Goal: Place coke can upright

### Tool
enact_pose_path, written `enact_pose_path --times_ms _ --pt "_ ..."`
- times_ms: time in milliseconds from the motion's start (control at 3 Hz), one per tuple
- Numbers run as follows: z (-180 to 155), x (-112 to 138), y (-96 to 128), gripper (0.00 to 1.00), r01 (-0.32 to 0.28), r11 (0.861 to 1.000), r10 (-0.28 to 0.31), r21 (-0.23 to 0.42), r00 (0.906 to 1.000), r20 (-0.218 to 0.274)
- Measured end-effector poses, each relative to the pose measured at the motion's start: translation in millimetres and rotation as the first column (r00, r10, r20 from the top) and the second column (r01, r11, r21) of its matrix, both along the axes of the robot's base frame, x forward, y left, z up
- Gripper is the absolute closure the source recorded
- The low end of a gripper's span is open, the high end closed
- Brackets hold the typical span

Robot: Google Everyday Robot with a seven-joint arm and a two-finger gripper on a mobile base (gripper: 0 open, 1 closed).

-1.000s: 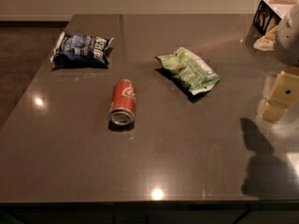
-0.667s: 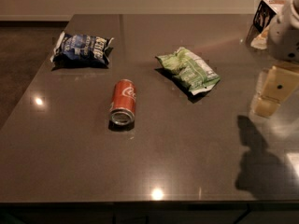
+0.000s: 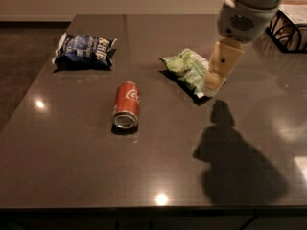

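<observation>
So the small red aluminium coke can with the white script logo (image 3: 126,104) is lying on its side on the dark grey glossy tabletop (image 3: 72,166), a bit left of the frame's centre. One silver end is pointing toward the bottom edge of the frame and the other toward the top, so it's not standing upright. The robot's tan-coloured gripper (image 3: 216,80) is hanging down from the pale grey rounded wrist (image 3: 244,13) in the upper right of the frame, with its tip pointing down. In the picture it's overlapping the right edge of the crumpled green chip bag (image 3: 184,67), which is sitting just right of centre. I honestly cannot tell whether the gripper is open or closed from this angle, or whether it's touching the bag. The can is well apart from it, off to the lower left, so it isn't gripping that. The arm is throwing a big dark shadow (image 3: 235,162) onto the table in the lower right. A blue crinkly chip bag with white lettering (image 3: 85,51) is lying flat in the upper left, well apart from the can. A dark wire basket (image 3: 288,30) is peeking in at the far upper right edge, behind the arm. A few ceiling lights are glinting off the table surface.
</observation>
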State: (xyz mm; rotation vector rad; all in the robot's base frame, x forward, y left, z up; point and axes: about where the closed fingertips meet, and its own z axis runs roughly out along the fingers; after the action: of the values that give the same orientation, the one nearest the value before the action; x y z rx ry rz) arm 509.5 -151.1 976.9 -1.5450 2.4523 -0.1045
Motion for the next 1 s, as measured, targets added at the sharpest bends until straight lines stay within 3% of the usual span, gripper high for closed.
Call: enact_pose_path --times_ms 333,667,1000 --pt "-4 23 33 0.0 0.111 0.993 -0.111 0.038 0.9937 -0.013" --pt "-16 32 61 0.0 0.233 0.97 -0.23 0.074 0.9721 -0.048" --pt "-31 33 80 0.0 0.363 0.927 -0.355 0.091 0.9308 -0.085"
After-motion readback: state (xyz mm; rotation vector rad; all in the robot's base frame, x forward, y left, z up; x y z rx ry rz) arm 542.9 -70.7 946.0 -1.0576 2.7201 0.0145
